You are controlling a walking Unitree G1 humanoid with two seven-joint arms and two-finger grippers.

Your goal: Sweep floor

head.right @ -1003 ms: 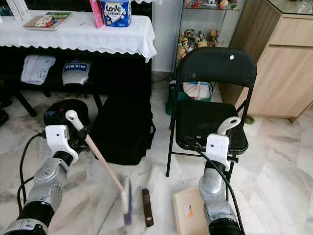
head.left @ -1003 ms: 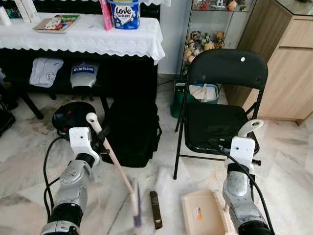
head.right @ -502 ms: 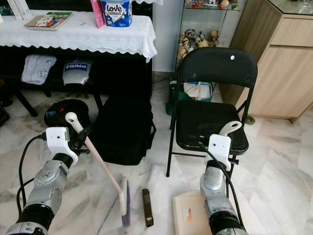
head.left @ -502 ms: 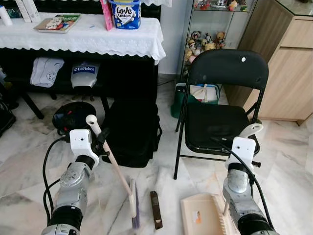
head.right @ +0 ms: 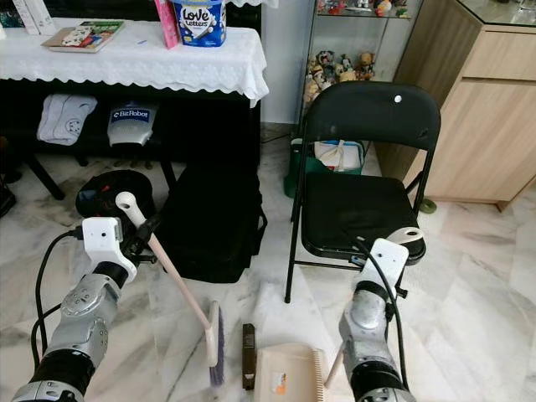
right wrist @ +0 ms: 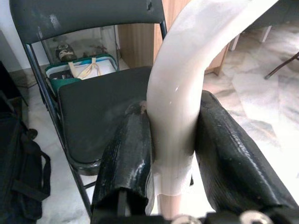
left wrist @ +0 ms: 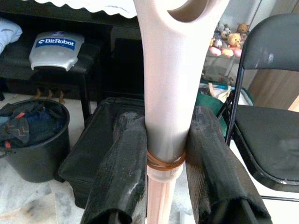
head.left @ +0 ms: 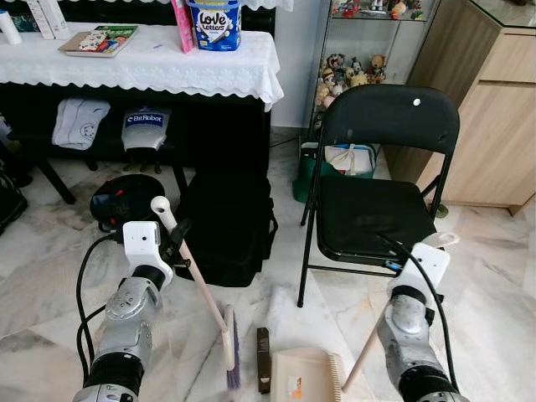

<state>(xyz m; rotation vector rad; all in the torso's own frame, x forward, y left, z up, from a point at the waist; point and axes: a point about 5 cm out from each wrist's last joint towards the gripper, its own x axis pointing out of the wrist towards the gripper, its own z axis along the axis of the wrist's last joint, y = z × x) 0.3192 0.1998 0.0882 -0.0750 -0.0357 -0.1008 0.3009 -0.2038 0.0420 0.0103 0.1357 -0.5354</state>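
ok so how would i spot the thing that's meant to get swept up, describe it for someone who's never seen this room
Start at the black folding chair and look down to the marble floor in front of it. A small dark brown bar lies flat there, between the purple-bristled brush and the beige dustpan. It is the only loose item there, narrow, dark and held by neither gripper.

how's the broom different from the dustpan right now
The broom ends in purple bristles on the floor, left of the dark bar; the dustpan is a flat beige tray to its right. The left gripper holds the broom, the right gripper the dustpan. Both have pale handles that slant.
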